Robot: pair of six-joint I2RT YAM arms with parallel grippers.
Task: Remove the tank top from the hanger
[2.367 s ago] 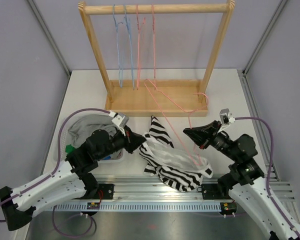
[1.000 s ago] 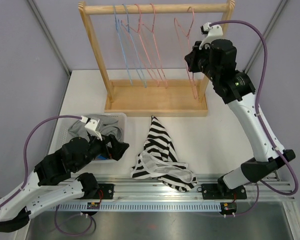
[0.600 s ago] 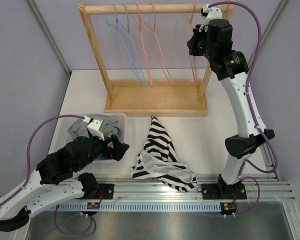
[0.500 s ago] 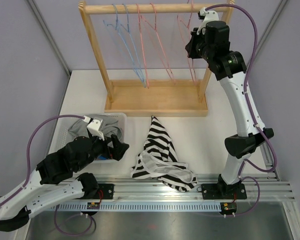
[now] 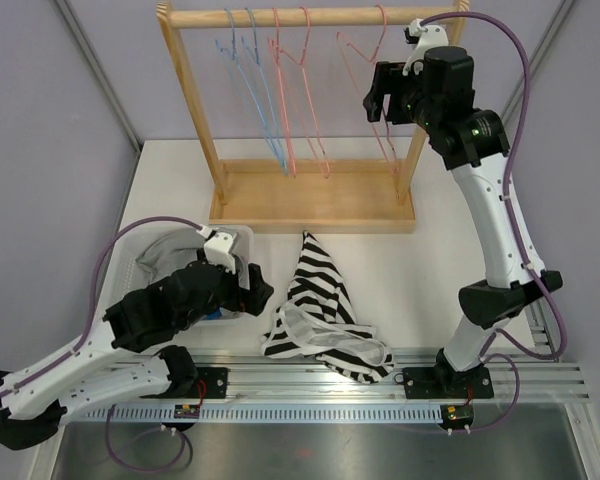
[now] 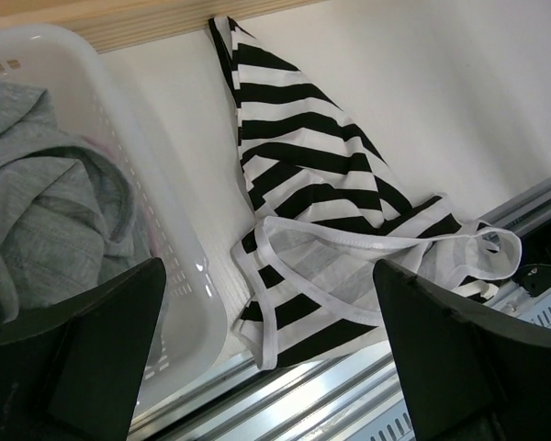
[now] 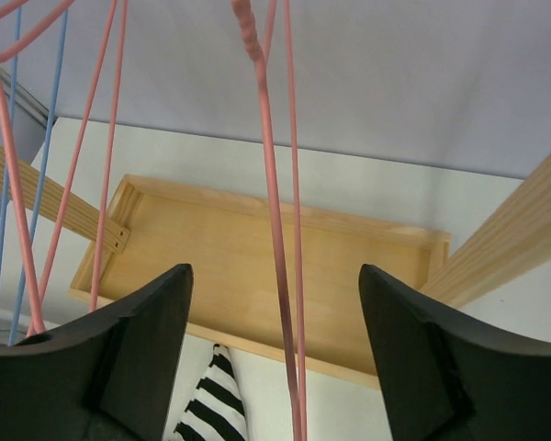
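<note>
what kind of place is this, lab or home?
Probably a lab robot cell, not a home: bare grey walls, an aluminium mounting rail, a wooden rack of wire hangers.

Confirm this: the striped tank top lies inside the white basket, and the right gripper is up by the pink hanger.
Not inside: the top view shows the striped tank top on the table beside the white basket. The right gripper is up by the pink hanger.

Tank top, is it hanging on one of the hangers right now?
No, the striped tank top lies crumpled on the table, while the hangers on the rack are bare.
</note>
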